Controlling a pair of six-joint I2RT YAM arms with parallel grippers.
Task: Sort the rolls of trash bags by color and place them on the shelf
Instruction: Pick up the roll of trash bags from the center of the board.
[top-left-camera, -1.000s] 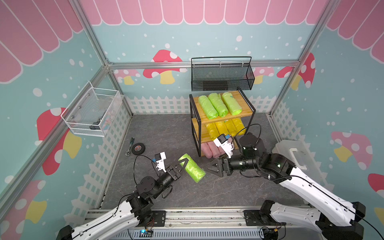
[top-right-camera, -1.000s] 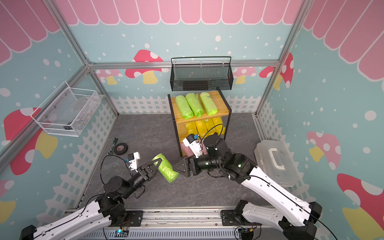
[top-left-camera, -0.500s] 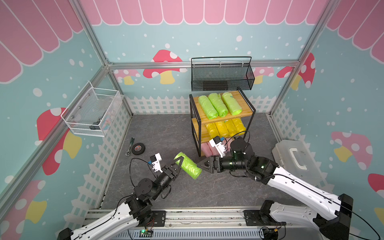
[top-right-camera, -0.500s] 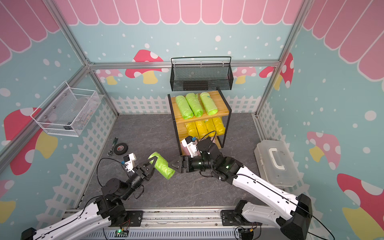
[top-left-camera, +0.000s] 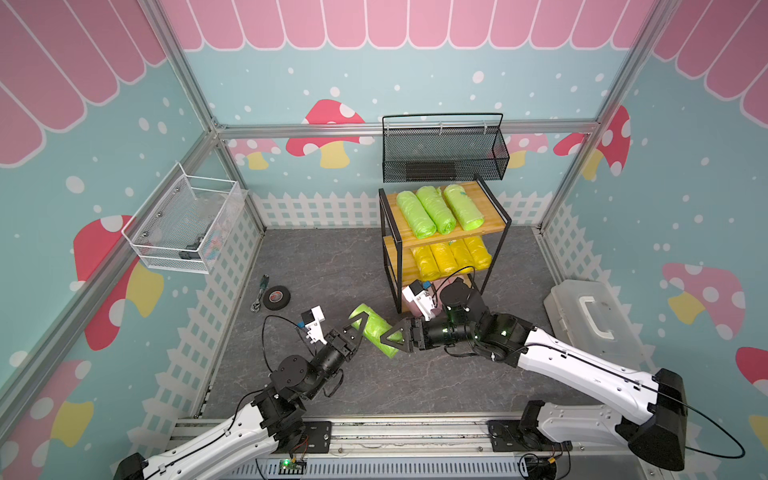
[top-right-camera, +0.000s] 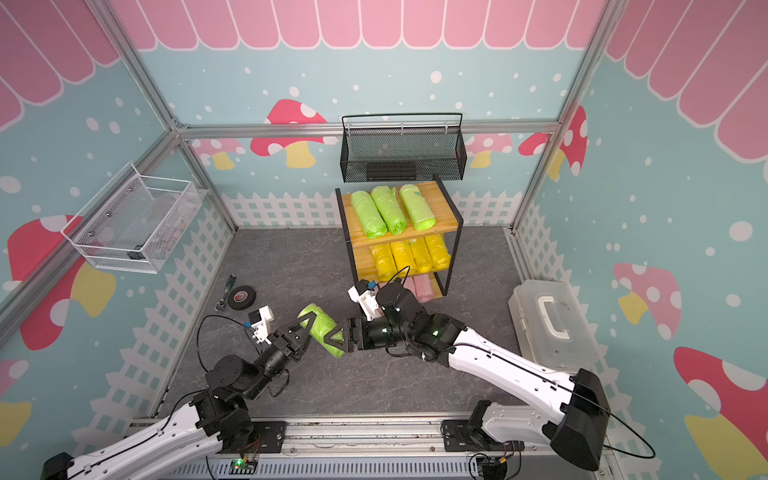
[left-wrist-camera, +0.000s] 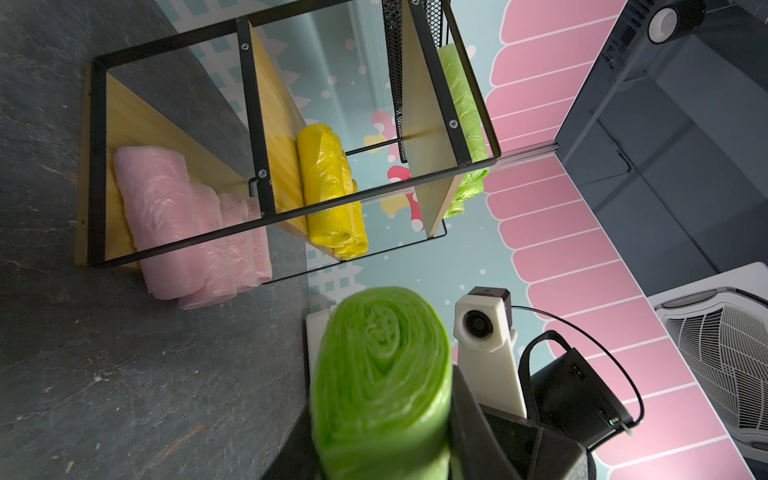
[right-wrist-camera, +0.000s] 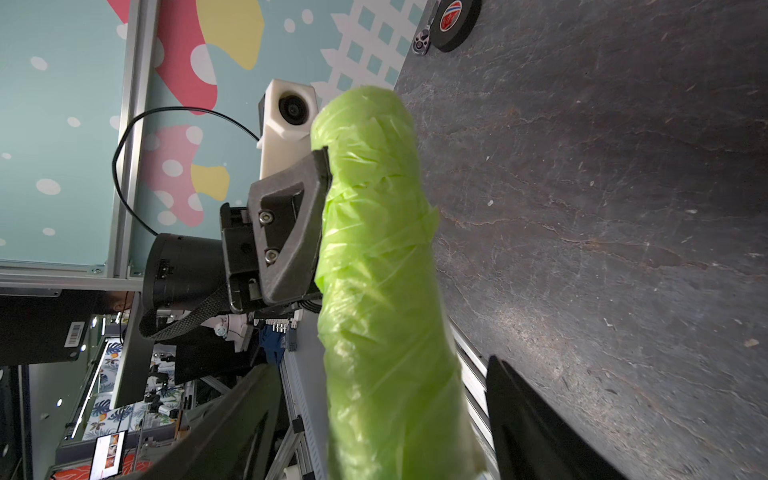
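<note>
A lime green roll (top-right-camera: 322, 325) is clamped near one end by the left gripper (top-right-camera: 309, 322), while the spread jaws of the right gripper (top-right-camera: 332, 338) are set around its other end. On the shelf (top-right-camera: 442, 199) behind, three green rolls (top-right-camera: 388, 210) are laid on the top board and four yellow rolls (top-right-camera: 409, 255) on the middle one. Pink rolls (top-right-camera: 419, 287) are partly seen on the bottom.

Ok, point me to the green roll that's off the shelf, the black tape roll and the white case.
green roll (top-left-camera: 375, 328): in a top view, middle of its wrapped side.
black tape roll (top-left-camera: 276, 306): in a top view, its black outer wall.
white case (top-left-camera: 567, 309): in a top view, lid beside the handle.
</note>
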